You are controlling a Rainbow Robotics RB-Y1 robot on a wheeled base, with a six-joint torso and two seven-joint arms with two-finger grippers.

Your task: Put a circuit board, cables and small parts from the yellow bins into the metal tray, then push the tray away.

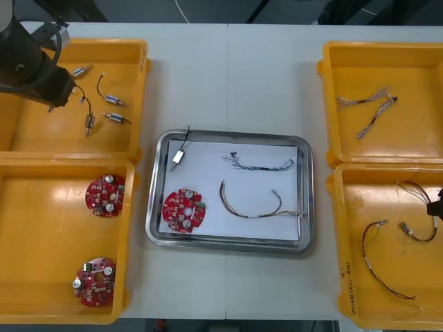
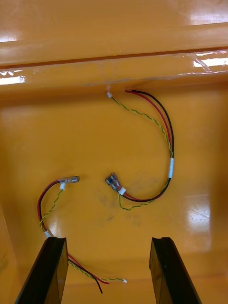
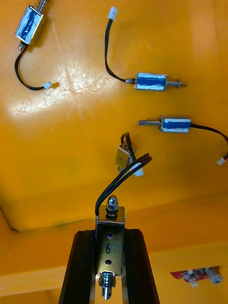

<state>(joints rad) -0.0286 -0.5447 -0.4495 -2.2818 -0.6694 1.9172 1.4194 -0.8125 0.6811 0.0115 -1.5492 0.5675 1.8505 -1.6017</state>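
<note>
Light tabletop (image 1: 228,76) carries four yellow bins, two per side, with a metal tray (image 1: 228,247) between them.

Far left bin (image 1: 104,45): loose small metal parts (image 1: 114,102) with black leads. Near left bin (image 1: 41,228): one round red circuit board (image 1: 105,195) and a second red board (image 1: 95,271), well apart. Far right bin (image 1: 415,138): two twisted cables (image 1: 363,102) lying side by side. Near right bin (image 1: 346,228): red and black cables (image 1: 384,266).

Tray: shiny rim, white inside. Contents:
- Tray board (image 1: 183,209): round and red with silver components, in the near left corner.
- Red and yellow cable (image 1: 249,204): curved in a U near the middle.
- Twisted blue and white cable (image 1: 259,164): along the far side.
- Boxed metal part (image 1: 178,157): far left, its black lead reaching the far rim.

Left pincer (image 3: 110,232): over the far left bin, clamped on the held metal part (image 3: 110,251). This is a bare metal block marked with a handwritten 6. It has a nut at one end and two black wires looping away.

Right pincer (image 2: 108,240): over the near right bin. Its fingers (image 2: 52,266) stand apart with nothing between them. A looped cable (image 2: 164,137) of red, black and yellow-green wire lies beyond them.
</note>
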